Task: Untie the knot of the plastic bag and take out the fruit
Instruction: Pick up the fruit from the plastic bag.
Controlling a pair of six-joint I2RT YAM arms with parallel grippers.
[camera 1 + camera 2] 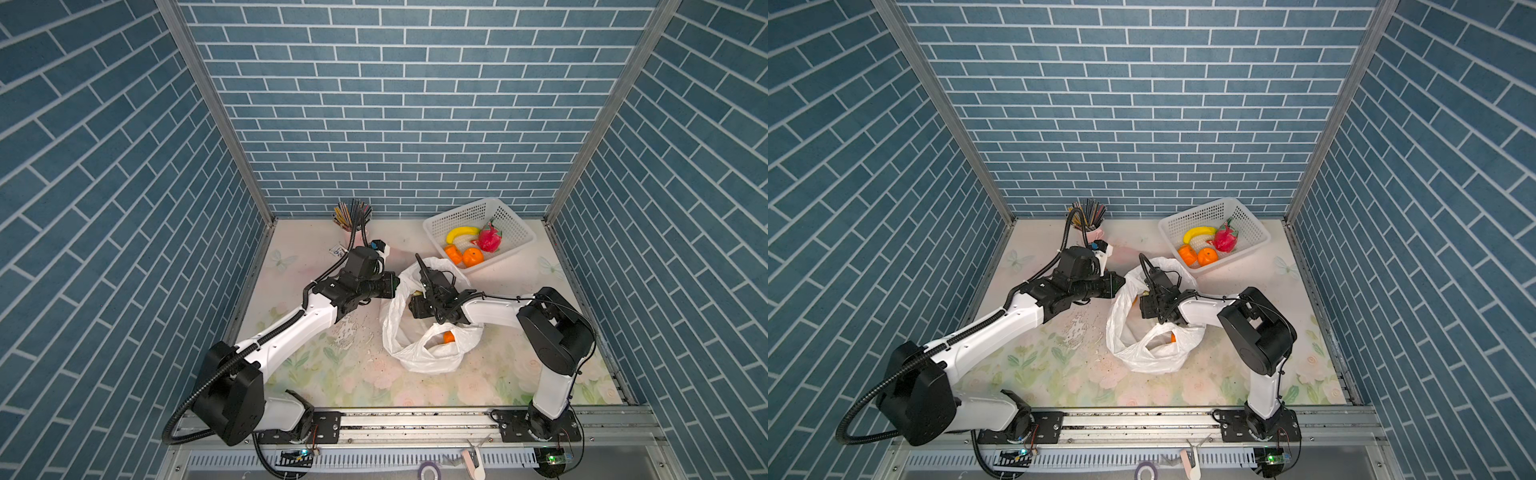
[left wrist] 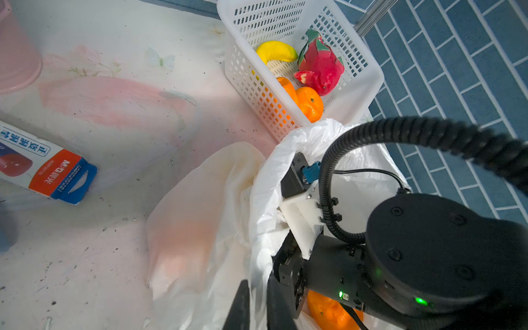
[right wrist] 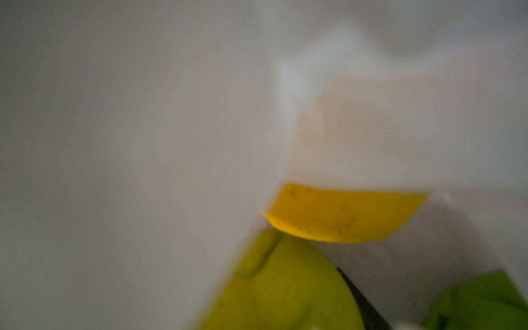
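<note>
Both top views are bright, sharp, evenly lit, with faint shadows on the pale floral desk point(image 1: 353, 374). The left wrist view glares white across that desk. The right wrist view is dim, the thin white translucent plastic bag point(image 3: 114, 143) blurred.

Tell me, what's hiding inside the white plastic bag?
Inside the plastic bag show an orange, a yellow fruit and a green fruit, with the right arm reaching in. The film and arm cover the rest, so more fruit may be hidden.
</note>
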